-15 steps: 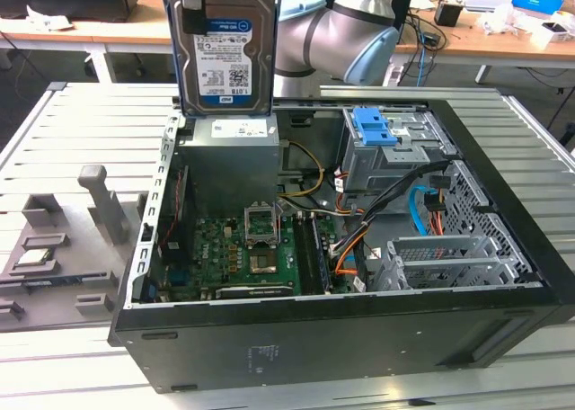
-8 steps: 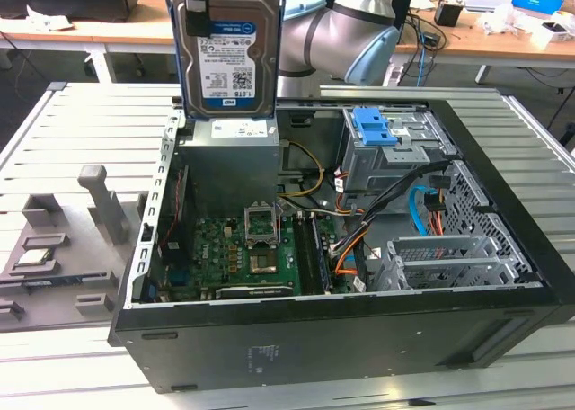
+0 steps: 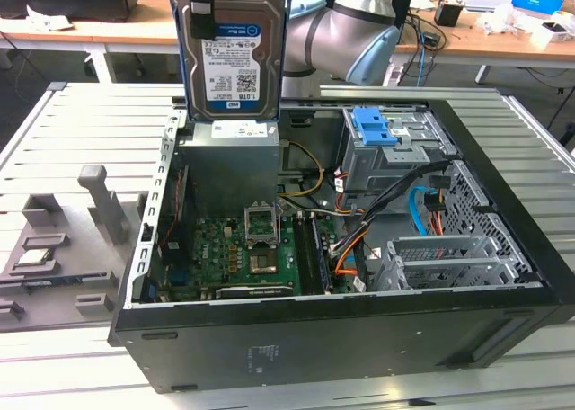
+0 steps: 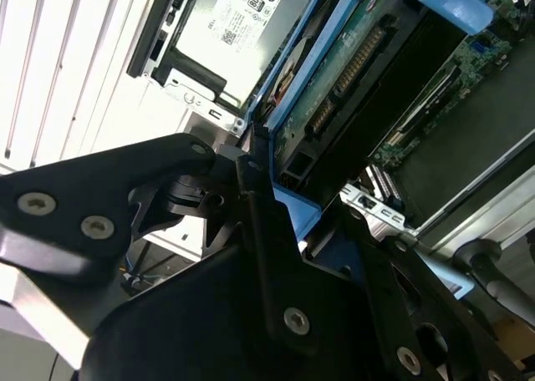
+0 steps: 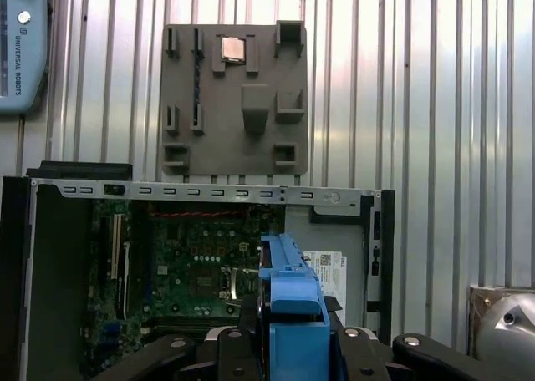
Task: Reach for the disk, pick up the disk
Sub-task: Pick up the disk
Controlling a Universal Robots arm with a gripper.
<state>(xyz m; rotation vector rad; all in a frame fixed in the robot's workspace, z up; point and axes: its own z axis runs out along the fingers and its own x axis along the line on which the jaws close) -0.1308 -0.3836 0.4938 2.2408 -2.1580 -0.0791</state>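
**While the gripper (image 4: 280,201) clamped its blue rail, one disk (image 3: 232,55) hung over the open case (image 3: 341,343)**

One slatted metal table (image 3: 90,127) carried everything. On it lay one black computer case on its side, open face up. Contents counted:
- one green motherboard (image 3: 238,248)
- one grey power supply (image 3: 225,167)
- one grey drive cage with a blue latch (image 3: 375,127)
- a tangle of orange, blue and black cables (image 3: 359,235)

One grey-and-blue robot arm (image 3: 350,23) stood behind the case.

One grey fixture tray (image 3: 85,280) sat on the table just beside the case, at the exterior view's left. It held one small flat chip (image 3: 34,255) in a pocket, and one long thin memory stick in another holder.

The disk stood upright in the air above the power-supply end of the case, label facing the exterior camera.

The gripper's black fingers (image 3: 199,5) met the disk's top edge. In both wrist views the fingers were closed tight on the disk's blue side rail, with no gap showing between pad and plastic.
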